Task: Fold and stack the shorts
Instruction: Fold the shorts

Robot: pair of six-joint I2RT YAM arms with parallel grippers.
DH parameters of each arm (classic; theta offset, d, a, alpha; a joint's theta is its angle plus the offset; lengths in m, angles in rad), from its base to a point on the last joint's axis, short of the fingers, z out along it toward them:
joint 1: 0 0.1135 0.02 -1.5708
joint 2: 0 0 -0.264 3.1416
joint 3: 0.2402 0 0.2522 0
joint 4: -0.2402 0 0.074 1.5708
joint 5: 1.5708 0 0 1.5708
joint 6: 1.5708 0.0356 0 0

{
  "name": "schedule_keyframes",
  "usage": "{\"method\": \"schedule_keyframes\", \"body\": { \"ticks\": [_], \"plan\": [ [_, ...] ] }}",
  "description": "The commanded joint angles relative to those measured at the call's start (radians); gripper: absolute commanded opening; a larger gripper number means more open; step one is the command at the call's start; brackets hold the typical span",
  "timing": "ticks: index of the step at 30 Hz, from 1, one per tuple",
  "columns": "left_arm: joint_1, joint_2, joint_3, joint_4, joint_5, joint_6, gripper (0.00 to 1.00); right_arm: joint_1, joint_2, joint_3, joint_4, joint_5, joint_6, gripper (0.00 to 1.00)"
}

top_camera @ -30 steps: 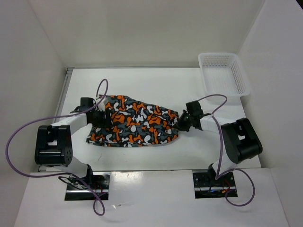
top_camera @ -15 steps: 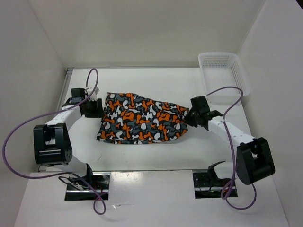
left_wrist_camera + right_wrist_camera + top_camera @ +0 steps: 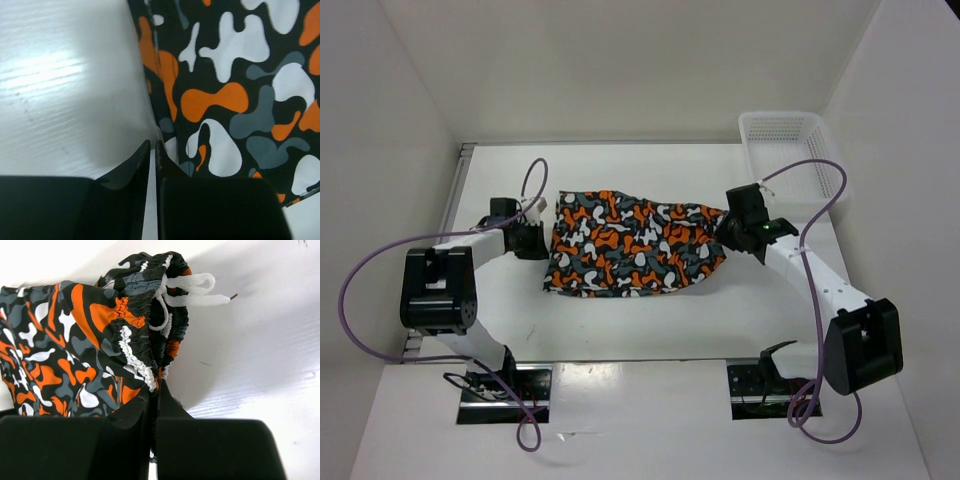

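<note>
Desk: white, bare along its near strip (image 3: 620, 325) in front of the cloth; walled in white on three sides.
Cables: a purple loop (image 3: 360, 290) hangs off the left arm, and another runs along the right arm.
Left claw: low on the desk at the left edge of the cloth (image 3: 532, 240). In the left wrist view its two dark fingers stand almost together (image 3: 153, 144), with only a thin pale slit between them. The hem of the cloth touches the tip on one side, and no fabric shows inside the slit.
Right claw: at the right end of the cloth (image 3: 725, 228). The right wrist view shows it pinched narrow on the gathered waistband (image 3: 155, 390), which bunches up above the fingers.
The shorts: spread mostly flat across the middle of the desk between the two claws (image 3: 635, 245). The orange, black, grey and white blotches are clear in both wrist views (image 3: 235, 100) (image 3: 60, 340).
Drawstring: white, looped at the bunched waistband (image 3: 192, 290), its end sticking out above the desk.
Basket: white mesh, at the far right corner (image 3: 752, 160), apart from the shorts.
</note>
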Motion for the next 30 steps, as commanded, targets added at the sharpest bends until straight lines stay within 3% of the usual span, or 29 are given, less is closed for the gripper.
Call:
{"method": "schedule_keyframes", "body": {
  "ticks": [1, 5, 12, 17, 30],
  "plan": [
    [-0.022, 0.019, -0.012, 0.074, 0.036, 0.005, 0.14, 0.006, -0.016, 0.065, -0.020, 0.048, -0.046, 0.00],
    [-0.083, 0.019, -0.031, 0.084, 0.036, 0.005, 0.00, 0.006, 0.002, 0.086, -0.020, 0.048, -0.076, 0.00],
    [-0.187, 0.005, -0.084, 0.097, 0.007, 0.005, 0.00, 0.006, 0.062, 0.223, -0.038, 0.013, -0.145, 0.00],
    [-0.207, -0.047, -0.084, 0.068, -0.013, 0.005, 0.00, 0.100, 0.166, 0.391, -0.113, 0.037, -0.165, 0.00],
    [-0.207, -0.067, -0.104, 0.058, -0.031, 0.005, 0.00, 0.336, 0.531, 0.775, -0.225, 0.059, 0.030, 0.00]
  ]
}}
